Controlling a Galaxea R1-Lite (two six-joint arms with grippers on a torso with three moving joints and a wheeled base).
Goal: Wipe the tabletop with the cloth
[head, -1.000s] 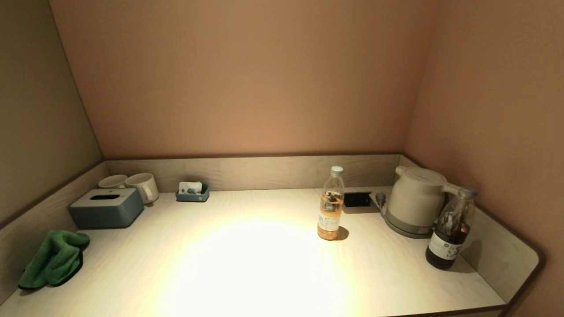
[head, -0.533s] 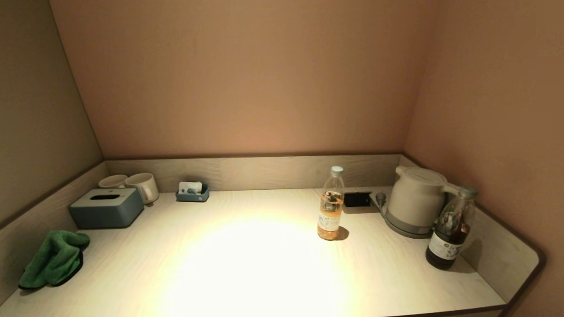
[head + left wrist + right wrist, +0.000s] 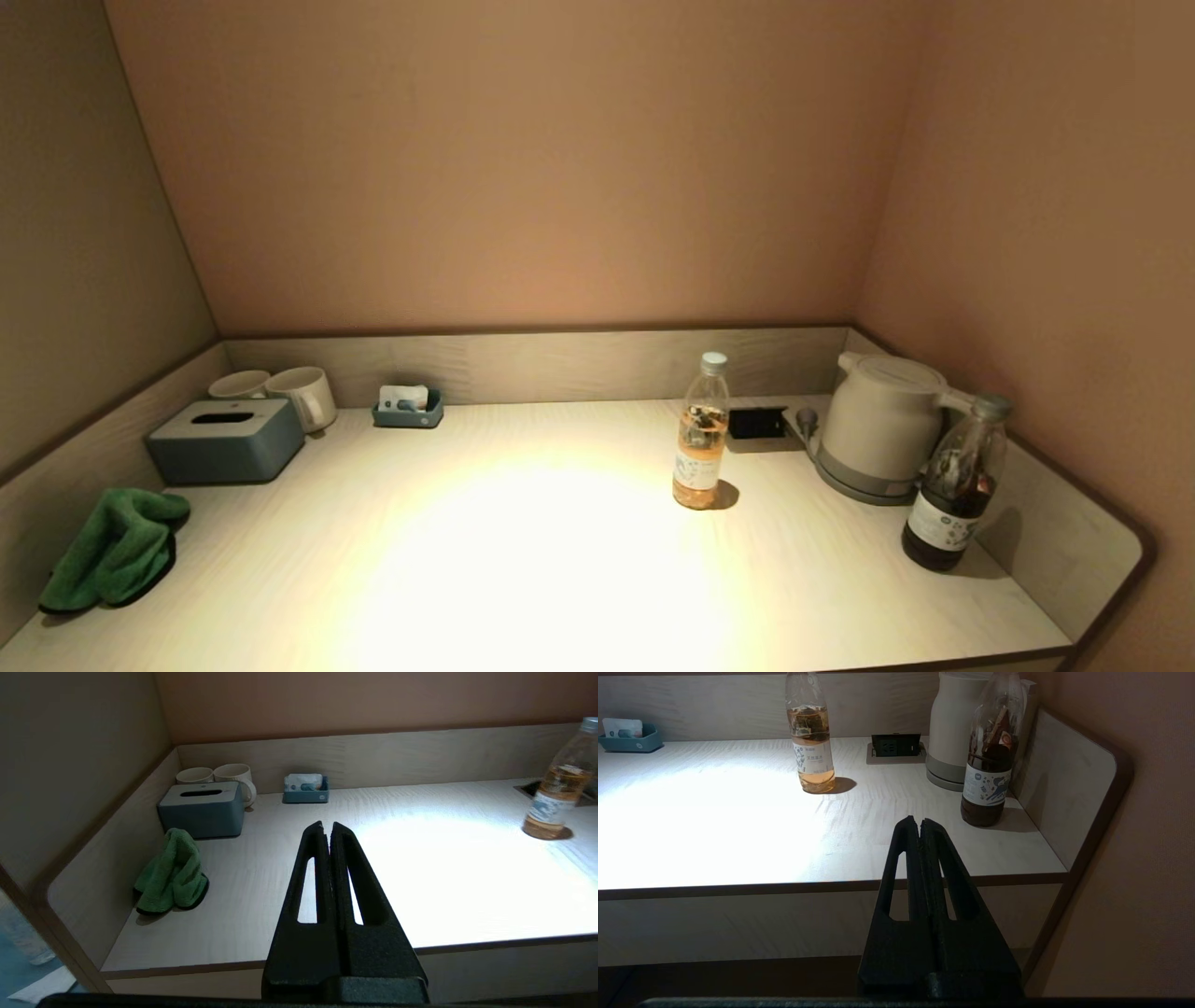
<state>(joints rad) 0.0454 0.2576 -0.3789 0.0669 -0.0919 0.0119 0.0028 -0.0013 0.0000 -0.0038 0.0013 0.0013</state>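
Both grippers, left (image 3: 327, 825) and right (image 3: 914, 820), are held closed and empty before the tabletop (image 3: 523, 551); the cloth (image 3: 117, 549) is bunched at its left edge.

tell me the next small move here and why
Probably the left gripper should open and reach toward the green cloth. The cloth lies crumpled and untouched at the tabletop's left edge, near the tissue box, on the left arm's side. Both grippers are shut and empty, held back off the front edge; the right gripper can stay parked.
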